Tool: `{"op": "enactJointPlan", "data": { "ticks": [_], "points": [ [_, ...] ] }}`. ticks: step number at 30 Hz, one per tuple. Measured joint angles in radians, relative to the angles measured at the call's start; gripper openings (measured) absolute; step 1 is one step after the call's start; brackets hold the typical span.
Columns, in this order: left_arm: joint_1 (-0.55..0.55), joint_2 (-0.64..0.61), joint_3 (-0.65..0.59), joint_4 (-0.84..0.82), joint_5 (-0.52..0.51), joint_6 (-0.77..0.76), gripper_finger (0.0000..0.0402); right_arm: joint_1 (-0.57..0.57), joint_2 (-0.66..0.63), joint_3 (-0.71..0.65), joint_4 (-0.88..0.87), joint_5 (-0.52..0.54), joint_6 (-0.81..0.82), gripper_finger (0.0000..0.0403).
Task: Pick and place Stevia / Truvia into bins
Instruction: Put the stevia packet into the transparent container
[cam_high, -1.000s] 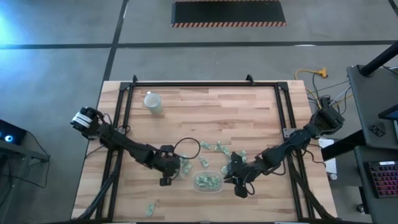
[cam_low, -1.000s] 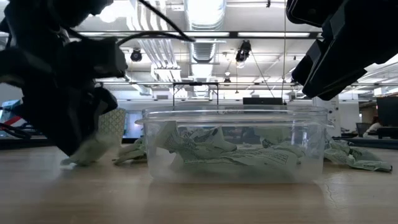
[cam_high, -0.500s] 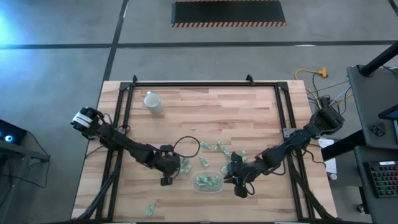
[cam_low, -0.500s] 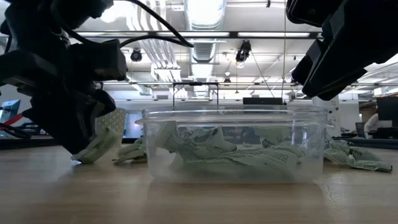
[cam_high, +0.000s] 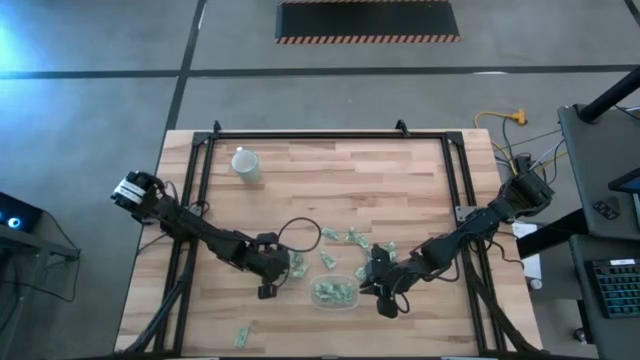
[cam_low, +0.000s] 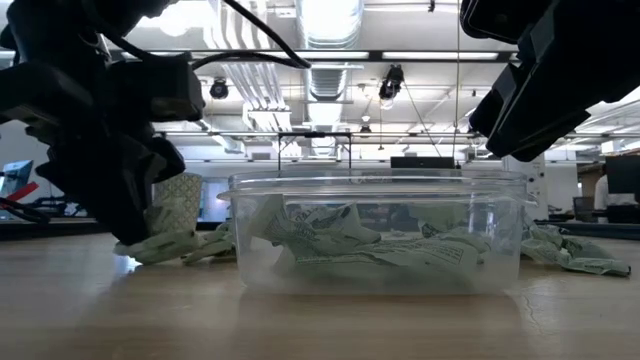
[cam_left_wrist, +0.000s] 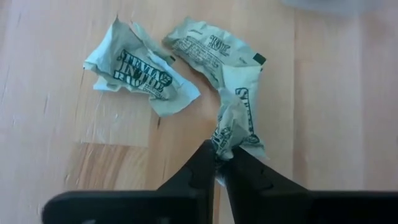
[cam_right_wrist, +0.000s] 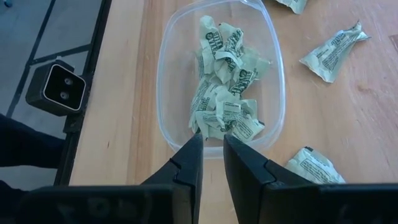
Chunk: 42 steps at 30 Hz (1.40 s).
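Observation:
Crumpled pale green Stevia sachets fill the clear bin (cam_high: 335, 292) (cam_low: 380, 235) near the table's front edge. More sachets lie loose on the wood behind it (cam_high: 352, 238). Just left of the bin, my left gripper (cam_high: 292, 268) (cam_left_wrist: 222, 152) is shut on one sachet (cam_left_wrist: 233, 93), and another sachet (cam_left_wrist: 140, 74) lies beside it. My right gripper (cam_high: 372, 281) (cam_right_wrist: 211, 146) hangs above the bin's right end. Its fingers stand a little apart with nothing between them. My left gripper pinches the sachet's near end (cam_left_wrist: 229, 134) between its two fingertips. It comes slanting down from the table's left. The sachet stretches away from the fingers, nearly level and low over the wood (cam_low: 165, 245). Whether it is clear of the table, I cannot tell.
A white cup (cam_high: 246, 165) stands at the far left. A black cable loop (cam_high: 300, 238) lies behind my left gripper. One sachet (cam_high: 243, 335) lies alone at the near left edge. A black frame (cam_high: 330, 136) borders the table.
My left gripper has shut on the sachet left of the bin and taken hold of it. The sachet's free end tipped up, then came down to nearly level. My right gripper has kept still above the bin.

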<state>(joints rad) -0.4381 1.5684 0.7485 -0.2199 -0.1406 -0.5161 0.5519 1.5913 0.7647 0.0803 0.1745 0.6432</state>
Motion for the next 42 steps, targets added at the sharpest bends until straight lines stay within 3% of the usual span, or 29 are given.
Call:
{"op": "enactJointPlan", "data": {
  "ticks": [9,17,25,32,37,42],
  "points": [
    [0.002,-0.027,0.102,0.018,-0.001,-0.023,0.0006,0.004,0.0,0.0,-0.003,0.0,0.008,0.0056],
    [0.007,-0.019,0.15,0.394,-0.009,0.152,0.0006,0.004,0.0,0.0,-0.029,0.0,0.012,0.0056],
    [0.042,0.043,0.149,0.439,-0.053,0.204,0.0009,0.006,0.0,0.0,-0.044,-0.004,0.047,0.0056],
    [0.053,0.082,0.149,0.438,0.03,0.209,0.0067,0.009,0.0,0.0,-0.053,-0.047,0.062,0.0057],
    [0.053,0.085,0.15,0.435,0.032,0.195,0.0121,0.009,-0.011,0.0,-0.096,-0.055,0.083,0.0057],
    [0.053,0.077,0.15,0.426,0.032,0.147,0.0153,0.015,-0.067,0.0,-0.322,-0.053,0.218,0.0057]
  ]
}}
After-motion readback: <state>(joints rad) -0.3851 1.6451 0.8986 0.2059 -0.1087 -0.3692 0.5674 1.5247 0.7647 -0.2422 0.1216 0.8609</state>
